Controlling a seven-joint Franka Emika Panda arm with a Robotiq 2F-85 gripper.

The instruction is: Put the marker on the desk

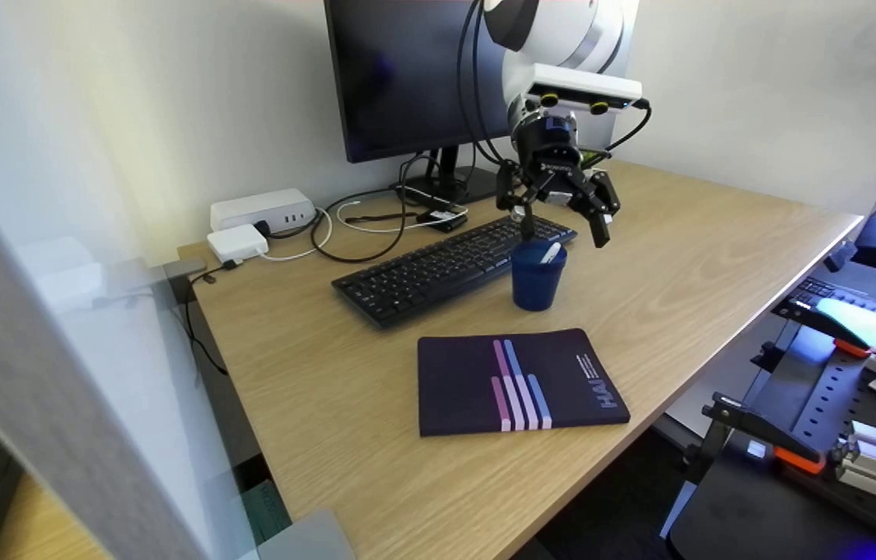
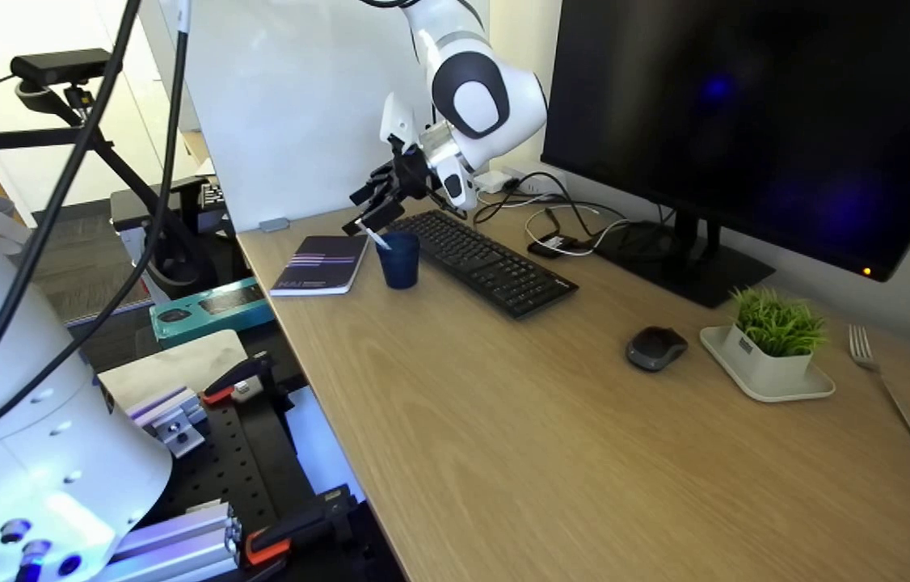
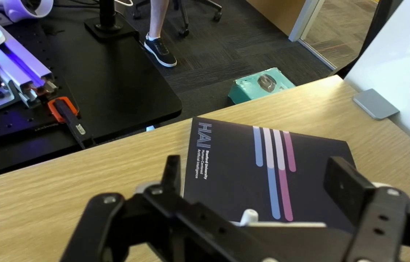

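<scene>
A slim marker [image 1: 551, 253] leans in the blue cup [image 1: 537, 284]; only its white upper end shows above the rim. In an exterior view the marker [image 2: 375, 235] tilts towards the notebook, out of the cup [image 2: 400, 263]. The cup stands on the light wood desk [image 1: 702, 249]. My gripper [image 1: 565, 232] is open and empty, above the cup with its fingers spread apart. In the wrist view the white marker end [image 3: 249, 216] shows low between the open fingers [image 3: 255, 165], apart from both pads. The cup is hidden there.
A dark striped notebook [image 1: 516, 385] lies beside the cup. A black keyboard [image 2: 487, 263] runs close behind it. A monitor [image 2: 746, 121], cables, a mouse [image 2: 656, 348], a potted plant [image 2: 778, 327] and a fork [image 2: 891, 388] are also on the desk. A white partition [image 2: 309, 113] stands at the desk's end.
</scene>
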